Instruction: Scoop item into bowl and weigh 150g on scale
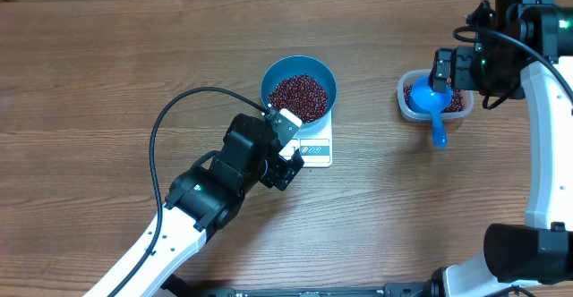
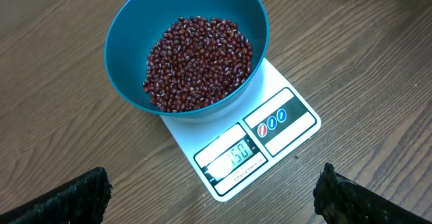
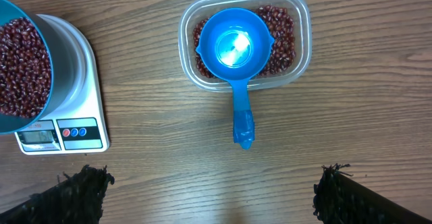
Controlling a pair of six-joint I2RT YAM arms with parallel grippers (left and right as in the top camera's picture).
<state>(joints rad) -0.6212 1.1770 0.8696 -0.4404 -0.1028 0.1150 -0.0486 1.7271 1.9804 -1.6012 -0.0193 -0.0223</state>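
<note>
Left gripper (image 2: 212,200): jaws spread wide, holding nothing. The scale (image 2: 283,116) lies ahead of and between its fingertips, untouched, and carries the bowl (image 2: 135,35) with the beans (image 2: 199,62) heaped inside. Right gripper (image 3: 210,190): jaws equally wide, empty, above the table (image 3: 371,116). The scoop (image 3: 233,48) rests in the tub (image 3: 307,42) ahead of these jaws, handle pointing toward them, well apart.

Bright, even overhead light; glare spot inside the scoop (image 3: 233,45); sharp focus.
</note>
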